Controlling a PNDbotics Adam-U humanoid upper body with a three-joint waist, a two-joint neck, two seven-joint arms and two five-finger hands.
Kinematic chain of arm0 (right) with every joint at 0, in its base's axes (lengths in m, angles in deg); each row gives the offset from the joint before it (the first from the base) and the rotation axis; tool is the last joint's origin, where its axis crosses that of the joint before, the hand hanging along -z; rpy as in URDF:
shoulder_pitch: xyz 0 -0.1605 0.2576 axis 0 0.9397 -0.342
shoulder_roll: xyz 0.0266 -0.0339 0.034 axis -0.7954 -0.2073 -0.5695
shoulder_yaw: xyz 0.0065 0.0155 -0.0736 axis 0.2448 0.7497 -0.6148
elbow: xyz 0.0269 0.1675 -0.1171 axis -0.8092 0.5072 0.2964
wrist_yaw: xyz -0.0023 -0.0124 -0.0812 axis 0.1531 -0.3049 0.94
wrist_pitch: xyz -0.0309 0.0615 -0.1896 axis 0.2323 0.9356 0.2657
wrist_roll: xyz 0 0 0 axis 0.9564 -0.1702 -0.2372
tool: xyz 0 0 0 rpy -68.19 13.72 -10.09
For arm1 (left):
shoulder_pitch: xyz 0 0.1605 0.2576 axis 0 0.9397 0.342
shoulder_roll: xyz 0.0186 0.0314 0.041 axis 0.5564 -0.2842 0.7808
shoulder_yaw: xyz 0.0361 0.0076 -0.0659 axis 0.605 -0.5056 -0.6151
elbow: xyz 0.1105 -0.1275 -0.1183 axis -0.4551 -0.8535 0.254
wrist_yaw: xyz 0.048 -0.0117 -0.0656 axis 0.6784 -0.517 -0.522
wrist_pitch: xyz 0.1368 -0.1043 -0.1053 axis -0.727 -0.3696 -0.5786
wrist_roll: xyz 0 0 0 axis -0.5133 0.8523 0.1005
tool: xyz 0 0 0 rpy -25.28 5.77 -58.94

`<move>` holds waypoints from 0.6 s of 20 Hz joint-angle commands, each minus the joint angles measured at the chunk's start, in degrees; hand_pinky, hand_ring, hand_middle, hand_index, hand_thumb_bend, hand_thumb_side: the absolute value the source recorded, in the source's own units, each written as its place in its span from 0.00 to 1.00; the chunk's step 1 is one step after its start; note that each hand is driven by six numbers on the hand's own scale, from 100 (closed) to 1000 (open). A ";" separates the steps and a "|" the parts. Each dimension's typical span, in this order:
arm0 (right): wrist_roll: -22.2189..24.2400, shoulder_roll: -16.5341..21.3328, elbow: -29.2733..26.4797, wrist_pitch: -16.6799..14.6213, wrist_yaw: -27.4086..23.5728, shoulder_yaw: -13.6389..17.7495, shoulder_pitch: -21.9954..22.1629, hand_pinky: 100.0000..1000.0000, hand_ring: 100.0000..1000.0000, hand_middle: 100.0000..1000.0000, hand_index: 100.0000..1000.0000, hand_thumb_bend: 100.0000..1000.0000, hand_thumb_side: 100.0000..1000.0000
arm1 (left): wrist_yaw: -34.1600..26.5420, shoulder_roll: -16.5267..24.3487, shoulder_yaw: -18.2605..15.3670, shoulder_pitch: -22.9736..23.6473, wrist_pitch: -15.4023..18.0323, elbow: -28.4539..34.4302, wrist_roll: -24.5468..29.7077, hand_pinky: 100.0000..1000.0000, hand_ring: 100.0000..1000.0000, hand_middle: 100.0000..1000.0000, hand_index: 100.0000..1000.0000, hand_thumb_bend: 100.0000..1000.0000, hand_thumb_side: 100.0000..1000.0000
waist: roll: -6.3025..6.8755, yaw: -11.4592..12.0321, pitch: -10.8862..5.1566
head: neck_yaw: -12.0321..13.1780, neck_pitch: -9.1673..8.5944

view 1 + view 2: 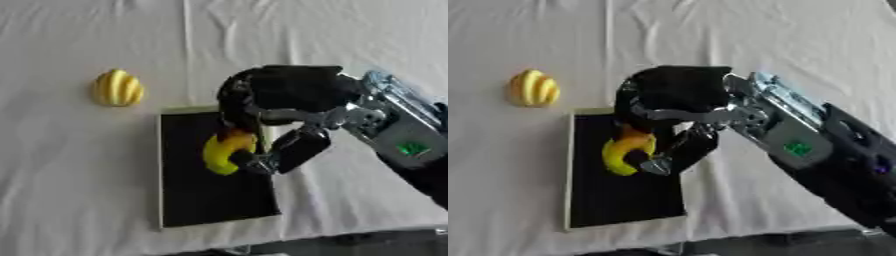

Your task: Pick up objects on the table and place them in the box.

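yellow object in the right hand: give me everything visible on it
The object is a small rounded yellow piece, smooth and plastic-looking, with an orange-brown tint at its upper end. It hangs roughly upright, rounded side showing to the left. The right hand has fingers curled round its top and the thumb against its right side. It sits over the dark interior of the box; whether it touches the bottom cannot be told.

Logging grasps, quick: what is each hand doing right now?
Left hand: not in view.
Right hand: shut on the rounded yellow object, above the box.
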 commanded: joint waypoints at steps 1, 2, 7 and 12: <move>-0.14 -0.10 1.65 -1.67 3.08 -0.07 -0.24 0.82 0.76 0.54 0.69 0.00 0.20 | -0.25 1.41 0.11 -0.53 -0.05 0.83 0.33 0.76 0.77 0.74 0.85 0.00 0.25 | 0.13 0.10 -0.91 | -0.20 0.14; 0.01 -0.23 2.15 -2.33 3.93 -0.28 -0.13 0.84 0.79 0.62 0.76 0.00 0.21 | -0.30 1.40 0.14 -0.50 -0.08 0.83 0.38 0.76 0.77 0.74 0.85 0.00 0.25 | 0.15 0.12 -0.89 | -0.21 0.15; 1.82 -0.35 3.29 -6.29 8.11 -0.53 0.60 0.96 0.96 0.84 0.93 0.00 0.22 | -0.50 1.34 0.23 -0.22 -0.32 0.83 0.63 0.75 0.77 0.74 0.85 0.00 0.26 | 0.18 0.03 -0.81 | -0.11 0.08; 0.57 -0.07 2.81 -8.66 10.75 0.76 1.52 0.96 0.96 0.84 0.94 0.00 0.18 | -0.61 1.37 0.37 -0.25 -0.33 0.83 0.91 0.75 0.77 0.74 0.85 0.00 0.26 | 0.18 -0.17 -0.89 | 0.07 0.04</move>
